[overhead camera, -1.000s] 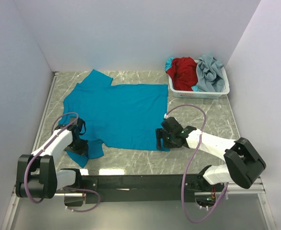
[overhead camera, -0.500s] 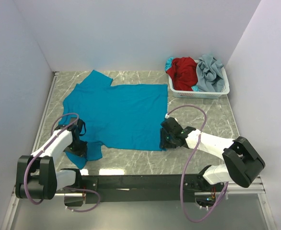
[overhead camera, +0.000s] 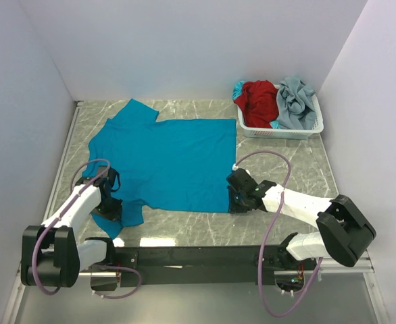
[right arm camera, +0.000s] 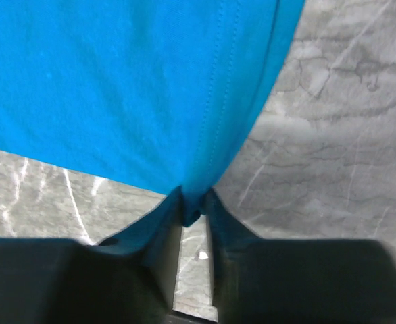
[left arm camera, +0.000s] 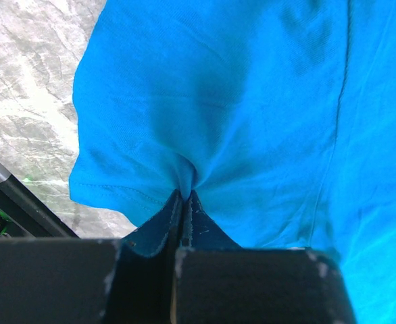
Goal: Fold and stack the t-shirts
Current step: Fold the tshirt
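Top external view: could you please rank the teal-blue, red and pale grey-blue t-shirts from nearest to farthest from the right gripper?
1. Teal-blue t-shirt, its near corner pinched in the right gripper.
2. Red t-shirt, left side of the basket.
3. Pale grey-blue t-shirt, basket's right side.

- teal-blue t-shirt (overhead camera: 171,158): plain, no print, stitching in the same blue
- red t-shirt (overhead camera: 257,101): solid red
- grey-blue t-shirt (overhead camera: 297,101): pale, plain
- basket (overhead camera: 279,132): white, lattice pattern
- table (overhead camera: 306,165): grey marble with pale veins
- robot arms (overhead camera: 299,202): white with black joints
- walls (overhead camera: 184,47): plain pale lilac-white
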Available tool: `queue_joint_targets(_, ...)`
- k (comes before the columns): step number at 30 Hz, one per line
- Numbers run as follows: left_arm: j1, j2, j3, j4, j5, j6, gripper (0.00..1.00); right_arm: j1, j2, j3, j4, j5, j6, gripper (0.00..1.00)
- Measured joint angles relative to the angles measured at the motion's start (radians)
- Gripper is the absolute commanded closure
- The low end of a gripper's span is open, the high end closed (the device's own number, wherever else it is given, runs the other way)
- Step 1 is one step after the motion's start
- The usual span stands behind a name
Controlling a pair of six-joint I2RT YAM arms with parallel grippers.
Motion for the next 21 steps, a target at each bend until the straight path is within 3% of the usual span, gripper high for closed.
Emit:
queue_joint_targets(5,0.0,-0.023,0.0,-0.004,-0.007,0.0,0.99,0.005,0.002,-0.002,-0.014,0.001,0.004,0.99)
queue_joint_targets(14,-0.002,-0.065,0.029,-0.026,-0.028,0.004,0.99,0.008,-0.021,0.02,-0.063,0.024,-0.008,1.0)
queue_joint_targets(21,-0.003,-0.043,0.127,-0.031,-0.043,0.028,0.99,-0.008,-0.016,0.132,-0.091,0.032,-0.046,1.0)
